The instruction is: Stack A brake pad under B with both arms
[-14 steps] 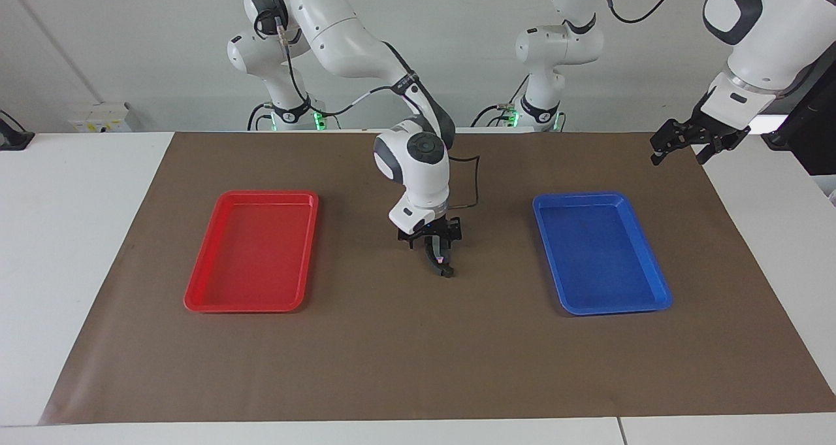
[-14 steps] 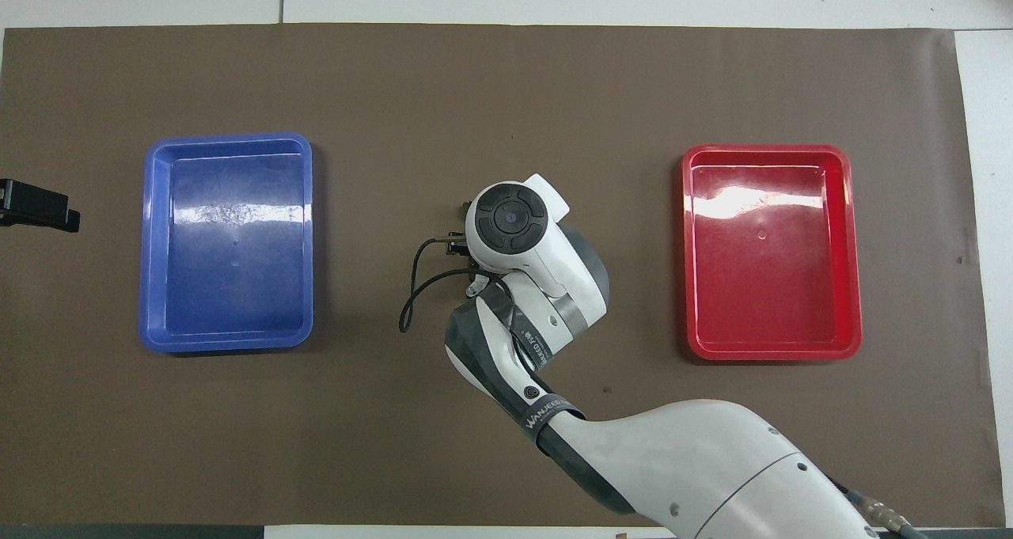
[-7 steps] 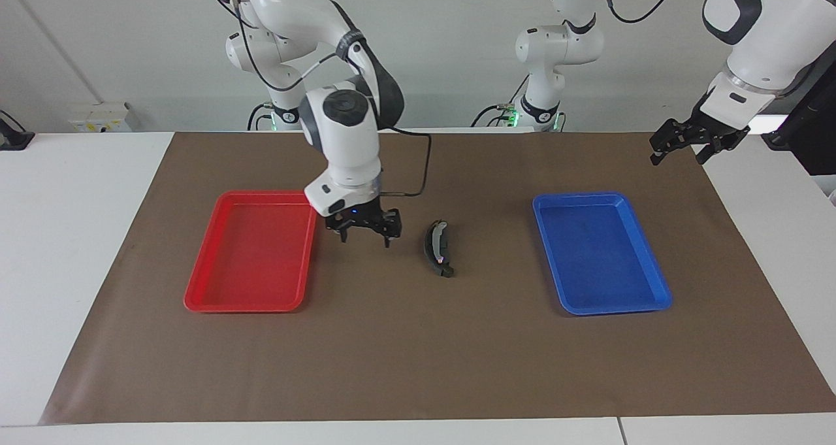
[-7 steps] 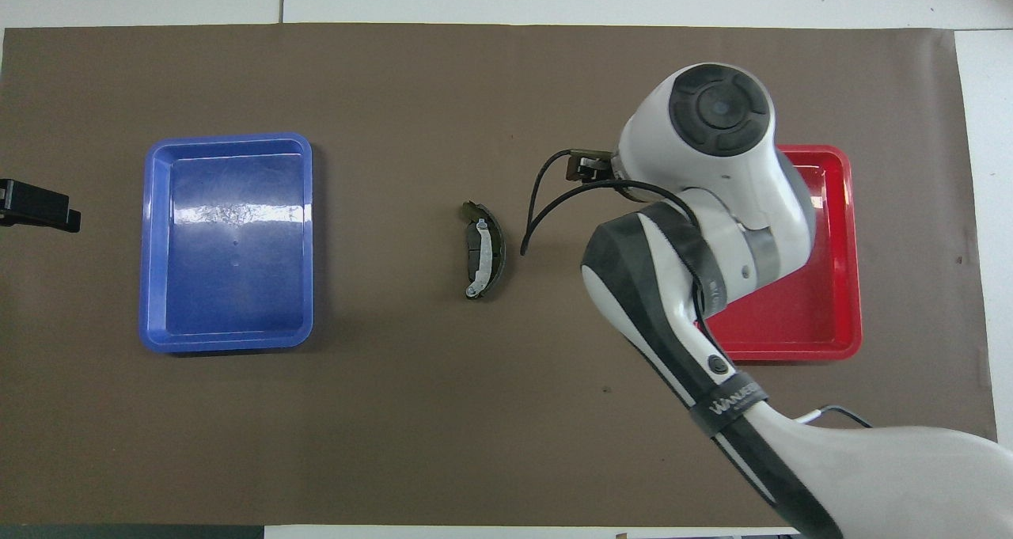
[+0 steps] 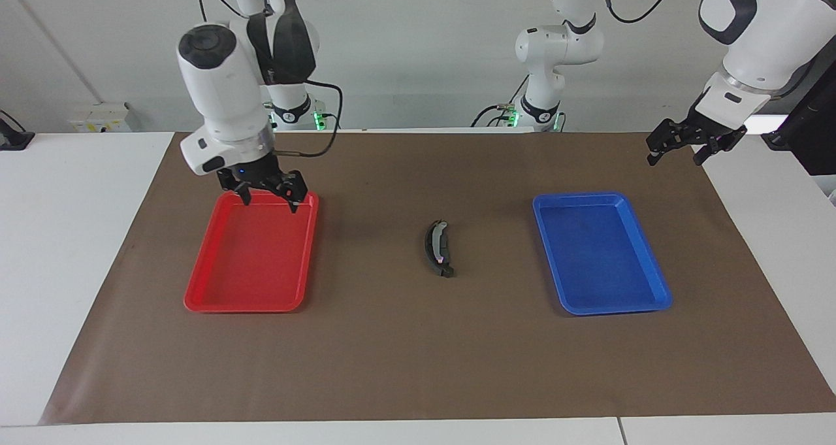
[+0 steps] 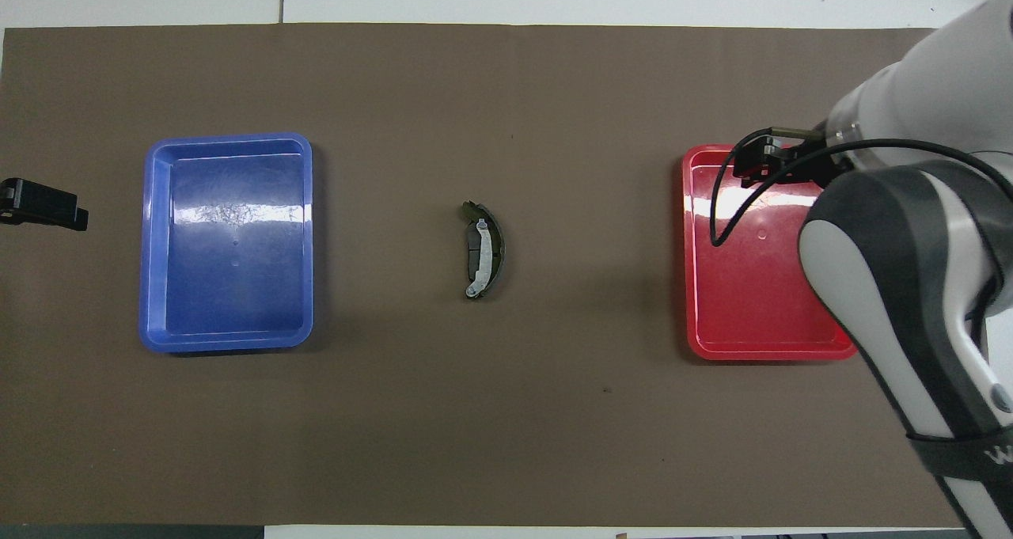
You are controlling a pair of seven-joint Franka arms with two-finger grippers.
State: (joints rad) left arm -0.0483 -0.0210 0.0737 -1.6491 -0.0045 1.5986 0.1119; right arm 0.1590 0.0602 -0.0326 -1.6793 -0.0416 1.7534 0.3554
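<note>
B (image 5: 437,247) (image 6: 484,248), a black crescent with a light grey strip, lies on the brown mat midway between the two trays, with no gripper touching it. A darker flat piece (image 6: 472,248) shows along its inner curve. I cannot tell whether that is the A brake pad or how it lies against B. My right gripper (image 5: 269,200) hangs open and empty over the red tray's half farthest from the robots. My left gripper (image 5: 675,160) waits open and empty in the air over the middle of the mat's side at the left arm's end, and only its tip (image 6: 43,206) shows in the overhead view.
A red tray (image 5: 196,301) (image 6: 687,246) lies toward the right arm's end and a blue tray (image 5: 659,301) (image 6: 146,246) toward the left arm's end. Nothing shows in either tray. The brown mat (image 5: 418,366) covers most of the white table.
My right gripper has let go of B at the middle of the mat, risen and swung over to the red tray. B stays where it was set. The left arm has barely moved.
</note>
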